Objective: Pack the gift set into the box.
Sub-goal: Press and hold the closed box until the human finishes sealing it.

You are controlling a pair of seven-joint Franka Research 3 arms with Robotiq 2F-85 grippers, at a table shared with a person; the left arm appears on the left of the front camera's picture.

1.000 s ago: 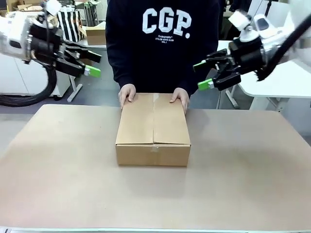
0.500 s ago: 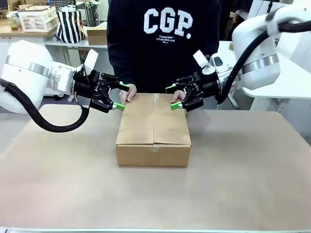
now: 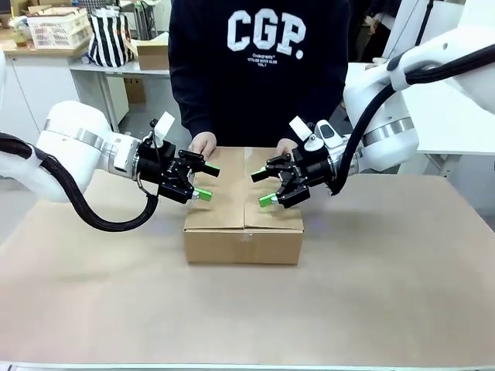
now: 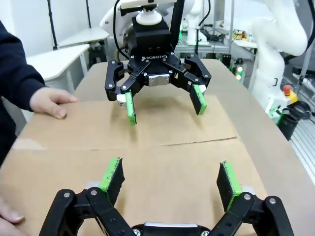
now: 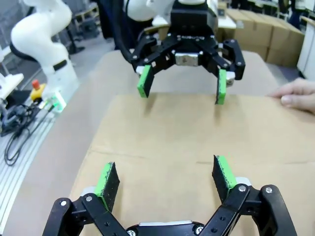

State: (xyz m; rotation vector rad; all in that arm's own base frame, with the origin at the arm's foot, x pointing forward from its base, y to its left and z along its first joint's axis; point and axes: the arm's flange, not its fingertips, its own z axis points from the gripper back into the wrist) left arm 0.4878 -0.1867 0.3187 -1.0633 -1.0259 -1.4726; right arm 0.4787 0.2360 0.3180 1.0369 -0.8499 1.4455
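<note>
You have a wide table covered in flat brown board (image 3: 402,294) in front of you. A person in a dark sweatshirt with white lettering (image 3: 259,85) stands at its far edge.

The large plain brown corrugated cardboard box (image 3: 244,246) sits at the middle of the table, nearer the person's side. Its top flaps lie flat and closed, with a seam running down the centre of the lid from the far edge to the near one.

Your white left arm (image 3: 73,151) reaches in low from the left. Your white right arm (image 3: 387,131) curves in from the right. Both end over the box lid.

The person's hands (image 3: 203,145) rest on the far edge of the lid, one near each far corner. The left wrist view catches one hand flat on the cardboard (image 4: 49,101).

Your left gripper (image 3: 207,181) is over the left half of the lid, its fingers spread wide with nothing between the green pads. Your right gripper (image 3: 261,188) is over the right half, likewise spread wide and empty. The two point at each other across the seam, near but apart.

In the left wrist view your own fingers (image 4: 171,179) frame bare cardboard, with the right gripper (image 4: 164,105) facing them. The right wrist view shows the same pairing in reverse. No pad touches the lid.
</note>
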